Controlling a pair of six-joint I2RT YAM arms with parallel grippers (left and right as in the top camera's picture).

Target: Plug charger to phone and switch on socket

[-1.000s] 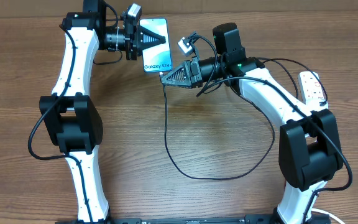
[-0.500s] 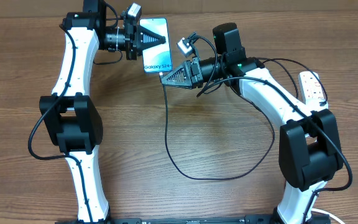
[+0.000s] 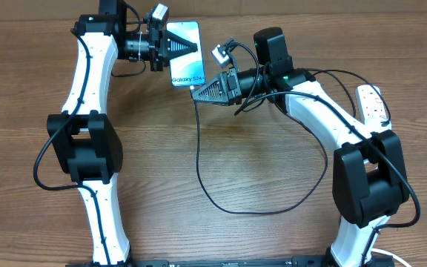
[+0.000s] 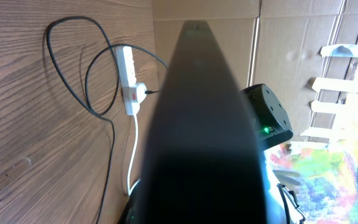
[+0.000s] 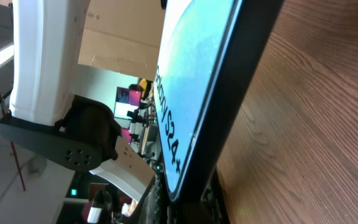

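Note:
The phone [image 3: 185, 53], cyan screen with dark "Galaxy S24" text, is held tilted above the far table edge by my left gripper [image 3: 191, 47], which is shut on its upper part. In the left wrist view its dark back [image 4: 197, 124] fills the middle. My right gripper [image 3: 197, 93] is at the phone's lower end, shut on the plug end of the charger, whose thin black cable [image 3: 206, 189] hangs from the jaws and loops over the table. In the right wrist view the phone's screen [image 5: 191, 93] meets the jaws; the plug tip is hidden. The socket [image 3: 373, 102] lies at the right edge.
The white power strip also shows in the left wrist view [image 4: 128, 71], with the black cable [image 4: 73, 68] looping beside it and its white cord trailing down. Cardboard walls stand behind the table. The cable loop lies on the wooden table between the two arms.

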